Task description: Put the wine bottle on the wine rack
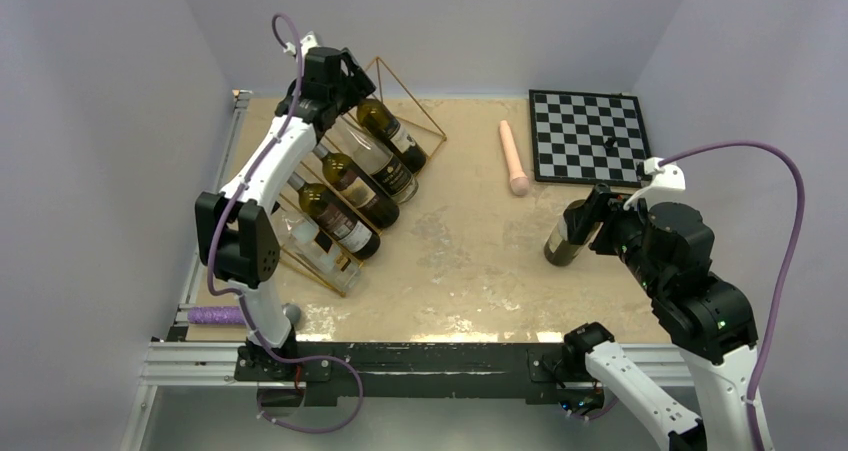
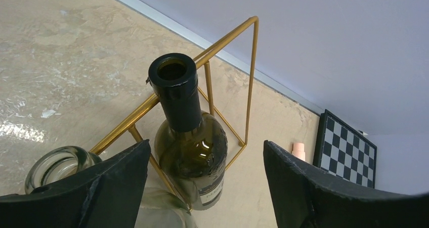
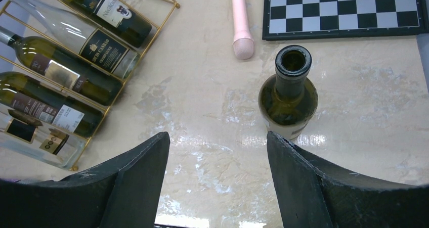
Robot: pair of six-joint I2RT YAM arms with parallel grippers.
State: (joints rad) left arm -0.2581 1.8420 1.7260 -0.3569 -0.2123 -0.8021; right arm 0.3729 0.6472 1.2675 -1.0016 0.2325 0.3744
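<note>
The gold wire wine rack (image 1: 412,96) stands at the back left with several bottles lying in its slots. My left gripper (image 1: 350,86) hovers open at the rack's top end. In the left wrist view the left gripper (image 2: 206,143) has its fingers either side of a dark green wine bottle (image 2: 189,152) with a black-capped neck; the bottle rests in the rack (image 2: 251,76) and neither finger touches it. A second green wine bottle (image 1: 565,241) stands upright on the table at the right. My right gripper (image 1: 592,211) is open just beside it. In the right wrist view this bottle (image 3: 288,94) stands ahead of the open right gripper (image 3: 217,134), outside the fingers.
A black-and-white chessboard (image 1: 588,136) with one dark piece lies at the back right. A pink cylinder (image 1: 514,158) lies left of it. A purple-handled object (image 1: 215,315) lies at the near left edge. The mouth of a clear glass bottle (image 2: 58,165) sits by my left finger.
</note>
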